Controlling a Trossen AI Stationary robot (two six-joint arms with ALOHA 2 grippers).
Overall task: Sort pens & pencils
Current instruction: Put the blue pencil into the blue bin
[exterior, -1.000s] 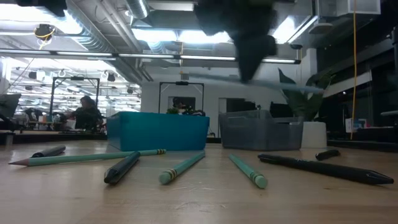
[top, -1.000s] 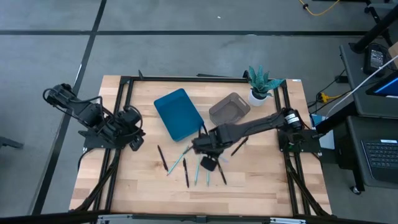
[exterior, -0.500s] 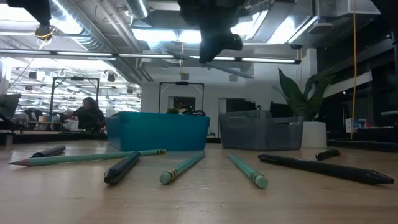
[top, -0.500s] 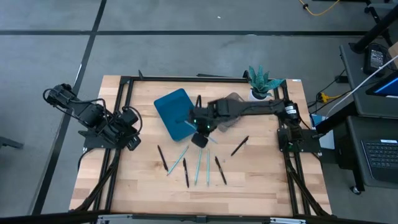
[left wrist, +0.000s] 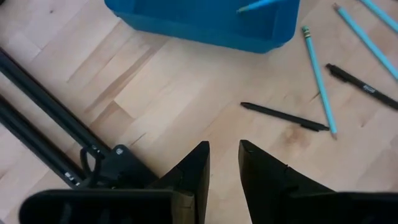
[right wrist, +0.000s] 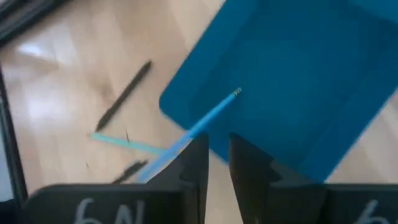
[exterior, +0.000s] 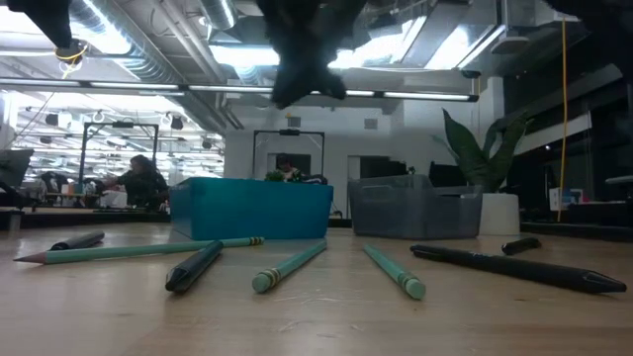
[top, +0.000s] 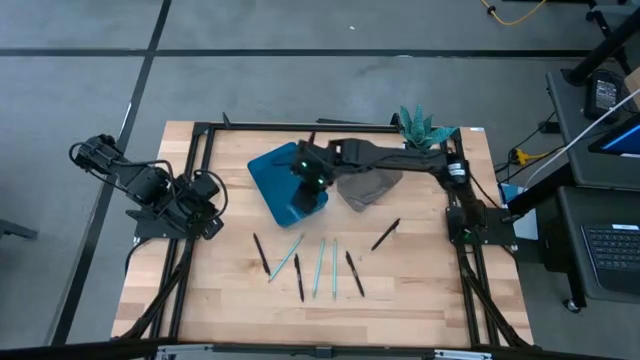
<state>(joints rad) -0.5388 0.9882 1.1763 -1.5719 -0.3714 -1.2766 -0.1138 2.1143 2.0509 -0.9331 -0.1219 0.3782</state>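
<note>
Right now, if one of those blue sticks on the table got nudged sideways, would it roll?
Probably: the blue stick looks slim and round, lying flat on the smooth table. It likely stays stiff, since it looks dead straight. Probably light, being so thin.

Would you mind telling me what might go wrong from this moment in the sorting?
The light blue pencil at the right hand slants across the corner of the blue tray, one end out over the table; released here, it may tip off the rim. The right arm also reaches over the grey bin beside the tray, so a low sweep back might nudge it.
</note>
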